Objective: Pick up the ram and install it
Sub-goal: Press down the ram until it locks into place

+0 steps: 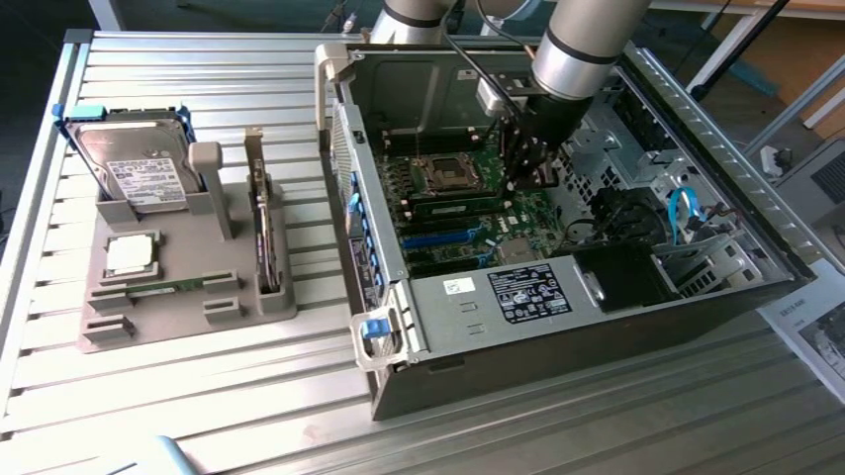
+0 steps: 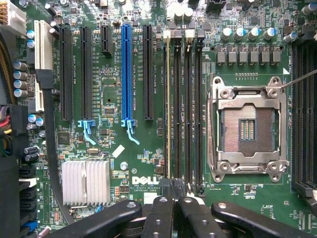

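A ribbed metal worktop (image 1: 198,396) carries an open computer case (image 1: 568,297) lying on its side. The arm (image 1: 581,49) reaches down into it over the green motherboard (image 2: 148,144). At the exterior view's left, well apart from the case, a grey holder (image 1: 158,327) bears a hard drive (image 1: 133,168) on edge, a square silver processor (image 1: 130,254) and a thin green stick (image 1: 165,288) standing on edge.

On the board, the empty processor socket (image 2: 246,130) sits just beside four long memory slots. A blue expansion slot (image 2: 127,69) and a finned heatsink (image 2: 85,181) lie on their other side.

The ram (image 2: 167,109) stands on edge in the memory slot farthest from the socket. Its long axis runs parallel to the neighbouring slots and the blue one.

The hand (image 2: 173,186) is closed tight, fingertips together over one end of the ram. Whether they touch it cannot be told.
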Available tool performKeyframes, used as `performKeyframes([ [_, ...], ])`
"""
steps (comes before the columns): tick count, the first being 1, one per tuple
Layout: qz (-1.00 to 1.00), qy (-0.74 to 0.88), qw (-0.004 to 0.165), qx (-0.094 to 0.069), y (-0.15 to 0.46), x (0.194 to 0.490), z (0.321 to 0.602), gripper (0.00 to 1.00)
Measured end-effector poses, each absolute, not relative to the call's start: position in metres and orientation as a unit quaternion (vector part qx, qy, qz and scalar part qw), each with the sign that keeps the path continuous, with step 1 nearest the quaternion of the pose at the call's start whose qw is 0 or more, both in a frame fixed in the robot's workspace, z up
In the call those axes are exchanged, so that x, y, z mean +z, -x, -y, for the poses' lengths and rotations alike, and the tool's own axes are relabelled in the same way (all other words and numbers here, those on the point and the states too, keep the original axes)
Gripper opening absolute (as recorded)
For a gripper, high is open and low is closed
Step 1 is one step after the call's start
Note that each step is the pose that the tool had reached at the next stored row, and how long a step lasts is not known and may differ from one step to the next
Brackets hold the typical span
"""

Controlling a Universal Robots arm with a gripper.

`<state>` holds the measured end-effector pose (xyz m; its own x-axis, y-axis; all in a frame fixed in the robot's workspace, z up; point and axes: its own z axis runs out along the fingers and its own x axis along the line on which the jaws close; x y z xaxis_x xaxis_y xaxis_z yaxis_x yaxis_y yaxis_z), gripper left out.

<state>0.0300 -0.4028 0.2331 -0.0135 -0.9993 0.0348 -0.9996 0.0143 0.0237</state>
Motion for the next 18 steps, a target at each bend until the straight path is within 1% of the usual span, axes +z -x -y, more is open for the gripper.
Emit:
performKeyframes([
  [18, 0.712, -0.702, 0.021, 0.004, -0.03, 0.2306, 0.4027, 0.1],
])
